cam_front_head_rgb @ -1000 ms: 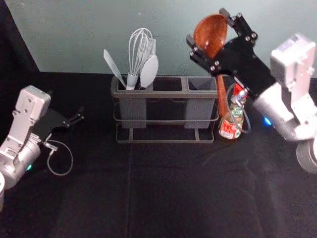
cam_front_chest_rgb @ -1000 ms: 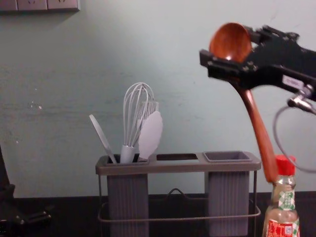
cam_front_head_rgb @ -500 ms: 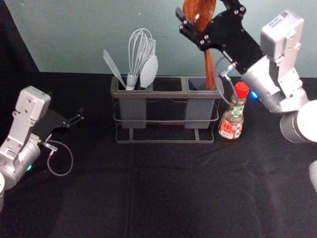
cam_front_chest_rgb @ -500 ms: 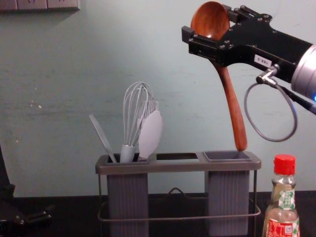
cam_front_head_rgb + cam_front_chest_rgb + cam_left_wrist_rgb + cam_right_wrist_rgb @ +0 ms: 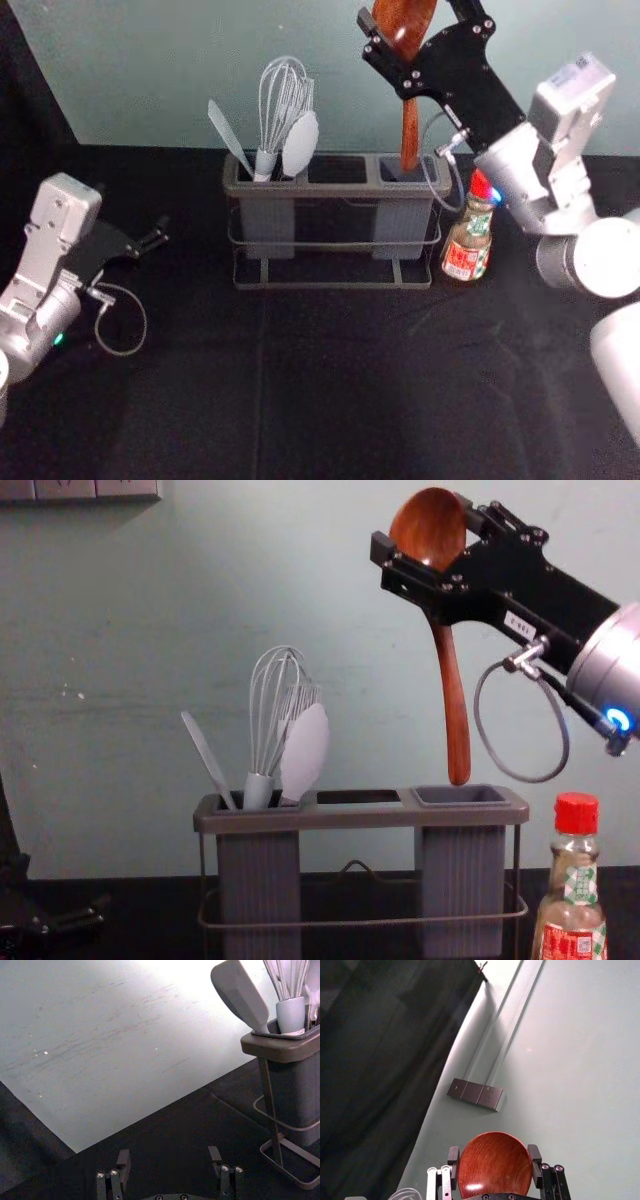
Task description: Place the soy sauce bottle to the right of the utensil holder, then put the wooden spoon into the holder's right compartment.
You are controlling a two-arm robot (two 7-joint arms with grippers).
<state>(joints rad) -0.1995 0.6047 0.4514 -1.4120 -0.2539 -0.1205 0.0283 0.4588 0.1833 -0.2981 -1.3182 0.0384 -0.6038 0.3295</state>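
The black right gripper (image 5: 426, 528) is holding the brown wooden spoon (image 5: 456, 705) by its bowl. Its handle, slanting beside the red-capped glass soy sauce bottle (image 5: 574, 880) a second ago, is now hanging nearly upright above the grey right compartment (image 5: 460, 796); lowering appears due. The bottle is standing right of the grey utensil holder (image 5: 358, 820). The black left gripper (image 5: 169, 1154) is idling left of it, spread wide.

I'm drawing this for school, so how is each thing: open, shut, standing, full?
Utensil holder: upright
Left compartment: holding the whisk and other tools
Right compartment: open on top
Soy sauce bottle: upright, red cap on
Wooden spoon: raised, handle down, not in the holder
Right claw: shut on the spoon, above the holder
Left claw: open, left of the holder
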